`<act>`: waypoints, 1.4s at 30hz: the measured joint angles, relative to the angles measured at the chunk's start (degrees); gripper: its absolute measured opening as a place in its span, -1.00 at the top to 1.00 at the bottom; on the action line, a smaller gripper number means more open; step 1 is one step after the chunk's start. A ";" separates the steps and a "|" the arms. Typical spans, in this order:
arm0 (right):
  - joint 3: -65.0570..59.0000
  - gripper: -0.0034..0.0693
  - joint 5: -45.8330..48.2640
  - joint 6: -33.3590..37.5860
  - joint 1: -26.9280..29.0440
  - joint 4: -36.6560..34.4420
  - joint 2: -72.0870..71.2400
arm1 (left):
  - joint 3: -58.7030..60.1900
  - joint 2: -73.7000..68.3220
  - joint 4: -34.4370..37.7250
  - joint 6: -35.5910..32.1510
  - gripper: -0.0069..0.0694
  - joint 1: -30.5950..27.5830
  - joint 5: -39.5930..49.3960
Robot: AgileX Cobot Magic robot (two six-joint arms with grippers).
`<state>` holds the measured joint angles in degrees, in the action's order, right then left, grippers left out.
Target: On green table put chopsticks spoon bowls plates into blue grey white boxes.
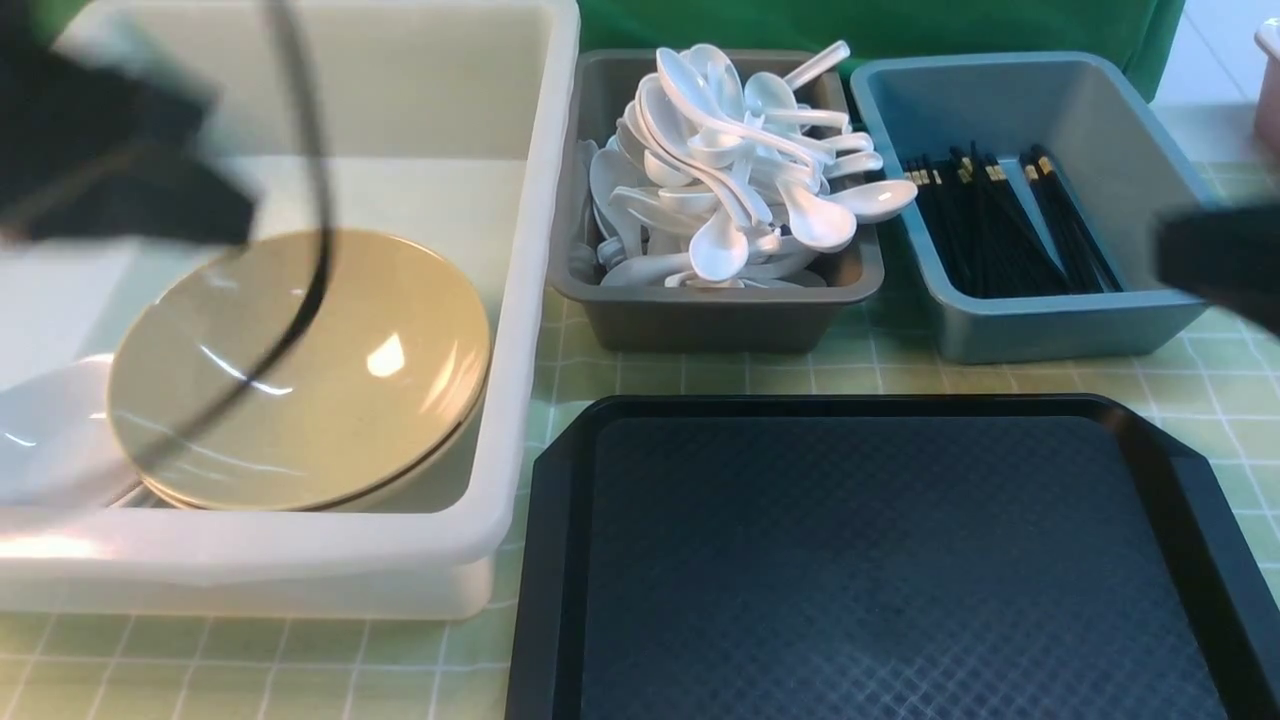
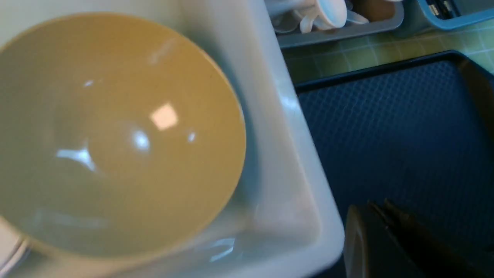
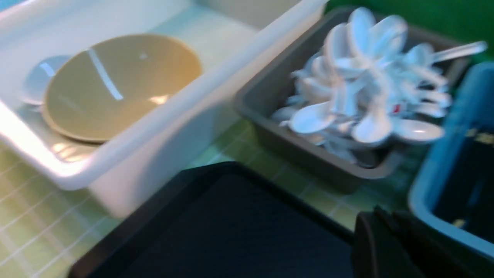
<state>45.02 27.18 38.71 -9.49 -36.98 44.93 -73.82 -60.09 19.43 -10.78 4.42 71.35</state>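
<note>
The bowls were stacked in the white box (sorted by kind); both hands, left hand and right hand, were pressed together, empty.

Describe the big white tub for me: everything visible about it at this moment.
The white tub is a large rectangular bin of translucent, milky plastic with a thick rolled rim and rounded corners. It stands upright on the green checked table, left of the grey box and beside the black tray; whether it touches either is unclear. Inside lie stacked tan bowls near its front right corner, with a white dish at their left. Its far half is bare. The blurred left arm hangs over it.
</note>
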 joint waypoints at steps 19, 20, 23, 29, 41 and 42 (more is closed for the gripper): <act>-35.07 0.71 -18.10 1.54 0.00 -1.74 -26.66 | 52.22 60.97 -2.72 4.53 0.82 0.12 -38.63; -35.18 0.71 -18.10 1.54 0.00 -1.74 -26.70 | 53.99 60.91 -2.72 4.60 0.82 0.12 -41.01; -35.24 0.70 -18.10 1.54 0.00 -1.74 -26.70 | 57.48 60.37 -2.72 4.66 0.82 0.12 -44.31; -35.29 0.69 -18.16 1.54 0.00 -1.74 -26.70 | 65.27 60.26 -2.72 4.54 0.82 0.12 -45.53; -35.31 0.66 -18.14 1.54 0.00 -1.74 -26.77 | 75.09 60.80 -4.20 2.58 0.82 -0.85 -51.42; -35.31 0.66 -18.14 1.54 0.00 -1.74 -26.77 | 75.13 60.80 -4.15 2.58 0.82 -1.15 -51.73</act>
<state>9.71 9.04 40.26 -9.49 -38.72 18.16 1.32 0.71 15.28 -8.20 3.28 19.62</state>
